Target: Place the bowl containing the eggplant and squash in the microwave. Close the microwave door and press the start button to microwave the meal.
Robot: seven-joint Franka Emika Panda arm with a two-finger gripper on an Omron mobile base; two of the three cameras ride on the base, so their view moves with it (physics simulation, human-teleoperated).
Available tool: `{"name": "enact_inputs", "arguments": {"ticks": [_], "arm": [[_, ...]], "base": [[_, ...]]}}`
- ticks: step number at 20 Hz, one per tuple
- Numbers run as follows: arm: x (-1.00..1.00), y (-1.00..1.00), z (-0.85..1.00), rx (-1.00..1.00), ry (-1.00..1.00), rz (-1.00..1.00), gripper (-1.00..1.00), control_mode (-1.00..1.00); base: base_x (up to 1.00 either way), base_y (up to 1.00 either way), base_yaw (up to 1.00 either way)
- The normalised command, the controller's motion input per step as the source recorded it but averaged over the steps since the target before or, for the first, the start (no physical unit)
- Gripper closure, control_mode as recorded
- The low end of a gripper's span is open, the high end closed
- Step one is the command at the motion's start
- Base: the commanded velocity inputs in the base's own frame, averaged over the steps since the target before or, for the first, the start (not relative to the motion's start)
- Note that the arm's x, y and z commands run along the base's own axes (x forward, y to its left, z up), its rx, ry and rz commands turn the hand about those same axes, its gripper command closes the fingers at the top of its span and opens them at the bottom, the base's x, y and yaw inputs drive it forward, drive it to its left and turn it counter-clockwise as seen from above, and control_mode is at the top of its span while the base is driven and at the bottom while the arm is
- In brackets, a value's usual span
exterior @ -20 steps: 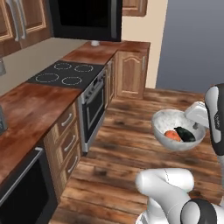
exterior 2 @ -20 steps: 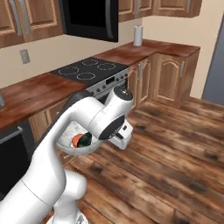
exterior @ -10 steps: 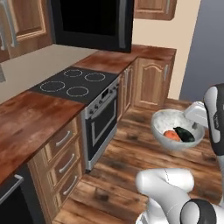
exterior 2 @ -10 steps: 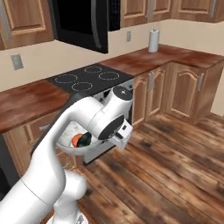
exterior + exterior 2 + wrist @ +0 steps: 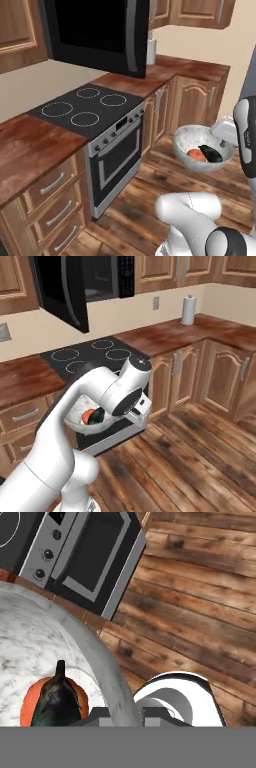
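The microwave (image 5: 95, 32) hangs above the stove (image 5: 85, 107), its microwave door (image 5: 62, 293) swung open. Well below and to the side, over the wooden floor (image 5: 200, 456), the bowl (image 5: 202, 148) is held up in the air. The hand (image 5: 225, 134) is clenched on the bowl's rim. Inside the bowl lie the eggplant (image 5: 212, 153) and the squash (image 5: 196, 155), touching.

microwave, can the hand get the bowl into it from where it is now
Probably not yet. The hand holds the bowl high over the floor, well below and short of the microwave. Its door stands open, so nothing blocks the opening.
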Motion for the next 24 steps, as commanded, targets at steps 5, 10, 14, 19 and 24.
{"name": "enact_inputs", "arguments": {"ticks": [5,10,14,19,24], "arm": [[0.0,0.0,0.0,0.0,0.0,0.0,1.0,1.0],[0.0,0.0,0.0,0.0,0.0,0.0,1.0,1.0],[0.0,0.0,0.0,0.0,0.0,0.0,1.0,1.0],[0.0,0.0,0.0,0.0,0.0,0.0,1.0,1.0],[0.0,0.0,0.0,0.0,0.0,0.0,1.0,1.0]], "base": [[1.0,-0.77,0.36],[1.0,-0.61,0.4],[1.0,-0.22,0.49],[1.0,-0.24,0.51],[0.74,-0.3,0.51]]}}
